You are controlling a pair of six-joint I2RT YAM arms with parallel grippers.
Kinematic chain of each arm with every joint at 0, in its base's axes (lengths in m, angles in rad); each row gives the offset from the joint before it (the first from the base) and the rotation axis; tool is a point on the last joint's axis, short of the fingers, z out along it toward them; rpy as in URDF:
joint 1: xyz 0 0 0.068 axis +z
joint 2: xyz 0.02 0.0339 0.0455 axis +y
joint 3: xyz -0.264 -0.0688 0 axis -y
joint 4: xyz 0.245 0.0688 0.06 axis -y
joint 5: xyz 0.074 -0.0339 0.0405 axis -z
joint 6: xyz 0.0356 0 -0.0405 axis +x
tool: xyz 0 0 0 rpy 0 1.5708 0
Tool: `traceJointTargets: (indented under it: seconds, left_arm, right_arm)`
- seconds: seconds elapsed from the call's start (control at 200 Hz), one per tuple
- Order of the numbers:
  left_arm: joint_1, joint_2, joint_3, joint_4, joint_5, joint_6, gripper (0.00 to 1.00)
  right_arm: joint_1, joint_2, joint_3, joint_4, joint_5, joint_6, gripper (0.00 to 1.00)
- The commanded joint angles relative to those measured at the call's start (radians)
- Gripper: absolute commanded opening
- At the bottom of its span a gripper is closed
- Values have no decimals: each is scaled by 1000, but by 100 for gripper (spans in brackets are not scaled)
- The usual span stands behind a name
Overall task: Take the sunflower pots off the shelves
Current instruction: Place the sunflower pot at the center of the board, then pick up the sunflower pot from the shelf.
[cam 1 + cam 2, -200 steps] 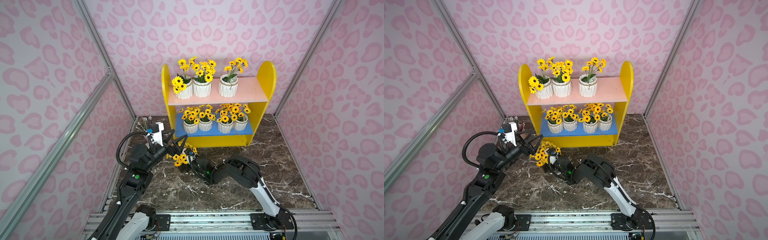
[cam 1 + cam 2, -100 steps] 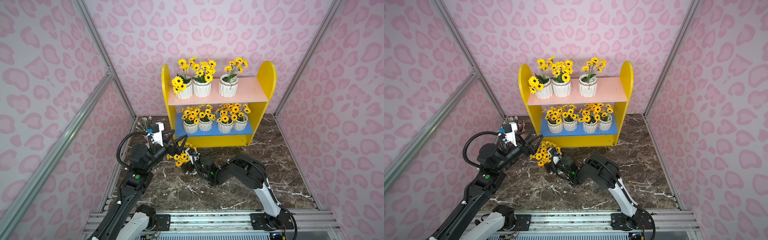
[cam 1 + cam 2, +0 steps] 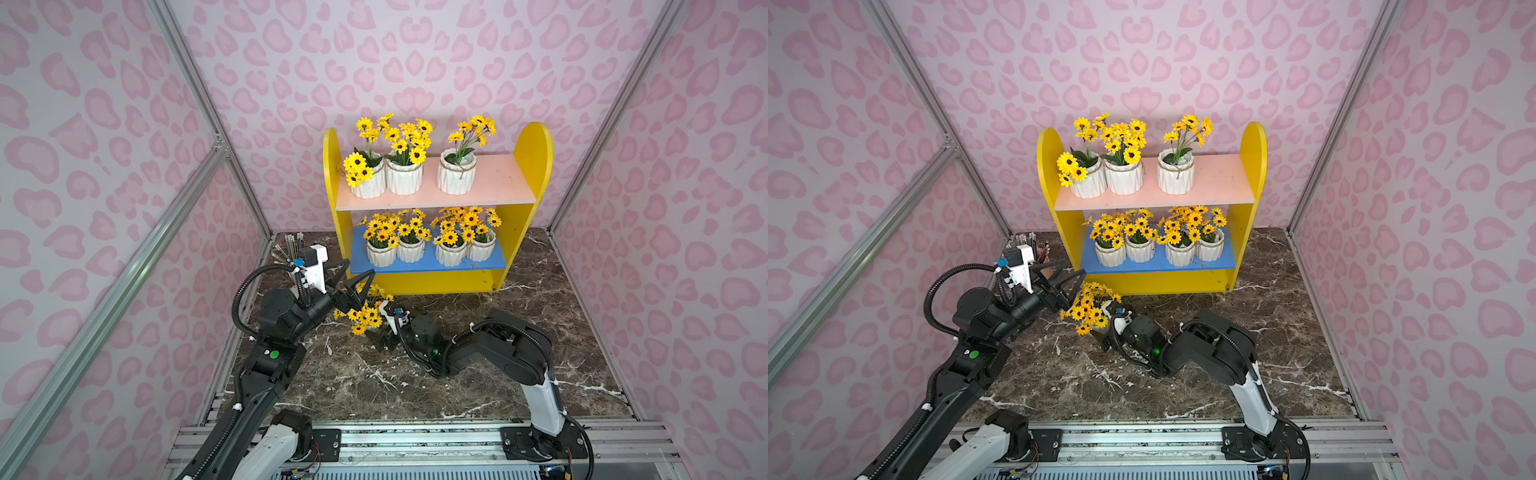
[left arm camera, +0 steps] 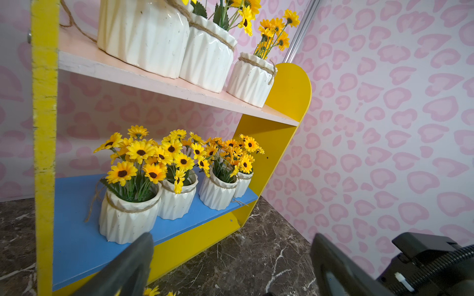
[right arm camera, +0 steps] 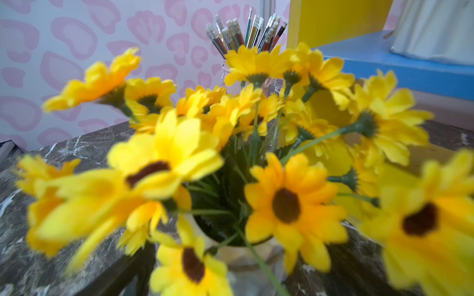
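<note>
- Backed the right arm off a little toward the base rail (image 3: 415, 440) since a second ago; left arm about where it was.
- Right gripper (image 3: 375, 334) spread wide and low on the bench (image 3: 582, 299), clamped on nothing. Freed sunflower pot (image 5: 246, 256) upright just ahead of its fingers; cannot tell whether touching.
- Left gripper (image 3: 354, 276) spread wide too, empty, raised at the front left corner of the shelves (image 3: 536, 158), just above that pot's blooms.
- Open bench to the right of the shelves and in front of them as far as the rail; bare right end on the pink upper board (image 3: 498, 183).
- Cup of pencils (image 3: 292, 249) tight in the back left corner, behind the left wrist.
- Counted: eight sunflower pots (image 3: 404, 178), with three on the pink board, four on the blue lower board (image 3: 424, 266) and one on the bench; one cup of pencils; two grippers.
</note>
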Motion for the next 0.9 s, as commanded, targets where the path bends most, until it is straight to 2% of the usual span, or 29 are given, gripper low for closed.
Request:
traceJointTargets:
  seconds: [0.0, 0.105, 0.255, 0.505, 0.72, 0.895]
  left_arm:
    - [0, -6, 1, 32, -6, 8, 97]
    - [0, -10, 3, 31, -5, 10, 97]
    - [-2, -17, 0, 39, 17, 14, 97]
    - [-5, -22, 1, 60, 61, 10, 97]
    - [-5, -56, -9, 50, 20, 30, 97]
    - [-6, -46, -11, 57, 19, 21, 97]
  right_arm:
    - [0, -38, -20, 16, -12, -6, 100]
    - [3, -87, -63, 16, -11, -16, 99]
    - [2, -213, -116, -97, 27, -38, 100]
    - [2, -568, -171, -399, 129, -98, 96]
    - [-25, -832, -55, -689, 250, -81, 97]
    - [-73, -885, 107, -834, 247, -21, 97]
